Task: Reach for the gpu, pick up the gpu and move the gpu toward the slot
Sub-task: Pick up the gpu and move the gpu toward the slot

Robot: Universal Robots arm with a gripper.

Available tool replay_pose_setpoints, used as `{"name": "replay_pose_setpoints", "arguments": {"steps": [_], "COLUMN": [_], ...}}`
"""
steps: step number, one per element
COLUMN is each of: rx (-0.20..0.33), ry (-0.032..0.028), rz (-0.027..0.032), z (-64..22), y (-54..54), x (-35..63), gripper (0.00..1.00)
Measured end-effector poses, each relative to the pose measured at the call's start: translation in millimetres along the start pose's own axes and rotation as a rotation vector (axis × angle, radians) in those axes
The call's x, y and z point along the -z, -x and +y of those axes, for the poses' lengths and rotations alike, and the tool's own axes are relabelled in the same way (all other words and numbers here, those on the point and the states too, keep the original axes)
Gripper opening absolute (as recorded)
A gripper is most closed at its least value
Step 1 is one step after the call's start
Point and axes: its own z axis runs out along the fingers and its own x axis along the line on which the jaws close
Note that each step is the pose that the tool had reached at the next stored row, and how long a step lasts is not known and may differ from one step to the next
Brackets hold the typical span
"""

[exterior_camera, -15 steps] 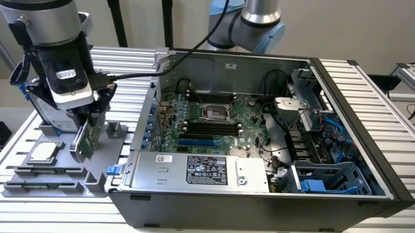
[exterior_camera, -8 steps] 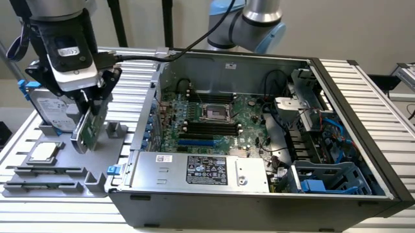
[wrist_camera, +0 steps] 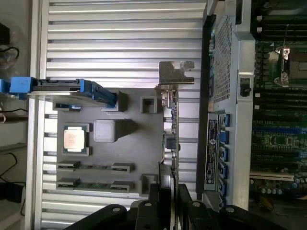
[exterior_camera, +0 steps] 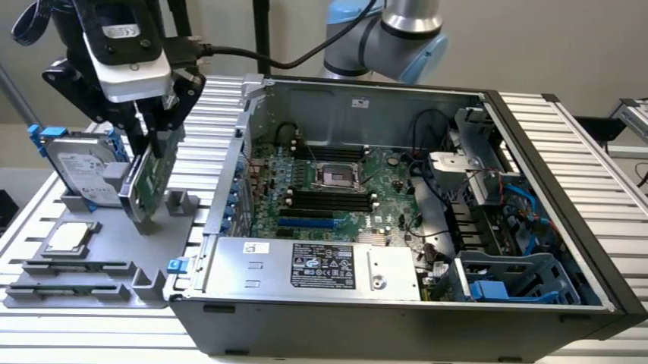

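Note:
The gpu [exterior_camera: 152,176], a thin green card, is held on edge above the grey parts holder [exterior_camera: 102,262] at the exterior view's left, beside the open computer case. In the wrist view I see the gpu [wrist_camera: 171,125] edge-on, its silvery end bracket [wrist_camera: 176,73] at the far end. My gripper [exterior_camera: 148,130] comes down on the card's upper edge from above. In the wrist view the gripper [wrist_camera: 169,199] has one dark finger [wrist_camera: 154,201] on each side of the card, pressed against it. The card's lower edge is clear of the holder.
A silver hard drive with blue rails [exterior_camera: 83,168] stands just behind the gpu in the holder. A square processor chip [exterior_camera: 69,237] lies nearer the front. The case wall [exterior_camera: 235,163] rises close beside the card, with the motherboard and its blue slot [exterior_camera: 306,223] inside.

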Motion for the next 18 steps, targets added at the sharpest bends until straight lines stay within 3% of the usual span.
{"name": "replay_pose_setpoints", "arguments": {"steps": [10,18], "rx": [0.0,0.0], "ry": [0.0002,0.0042], "rz": [0.0104,0.0126], "z": [-0.2,-0.7], "y": [36.5,72.3], "x": [47.1,53.7], "gripper": [0.27,0.27]}}
